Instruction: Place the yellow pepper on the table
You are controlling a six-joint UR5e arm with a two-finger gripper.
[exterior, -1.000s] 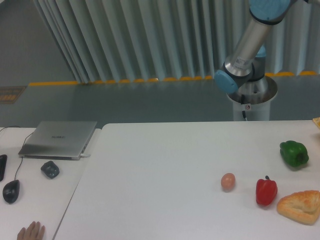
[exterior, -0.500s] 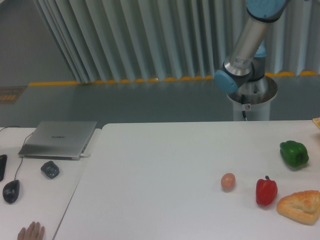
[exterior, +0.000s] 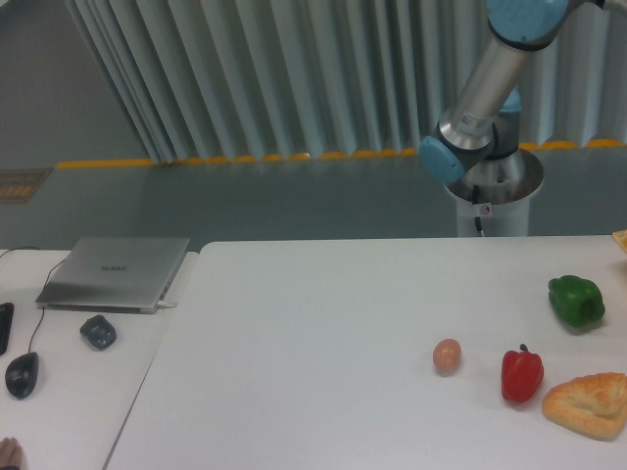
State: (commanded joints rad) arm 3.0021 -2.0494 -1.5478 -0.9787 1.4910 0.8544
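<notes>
Big white tabletop (exterior: 294, 333) mostly bare on left. Egg (exterior: 447, 354), red pepper (exterior: 521, 375), bread (exterior: 589, 403), green pepper (exterior: 576, 300) crowd right. Yellow pepper not in view, fingers out of frame, can't tell grip. Set it down mid-tabletop, upright, low release, shouldn't roll.

The robot arm (exterior: 490, 83) runs out past the top edge, so its gripper is out of sight. At the counter's (exterior: 323, 343) right edge, the flatbread (exterior: 588, 403) is cropped, and only a sliver of an orange-tan object (exterior: 621, 239) shows. A dark item (exterior: 4, 325) is cut off at the left edge.
</notes>
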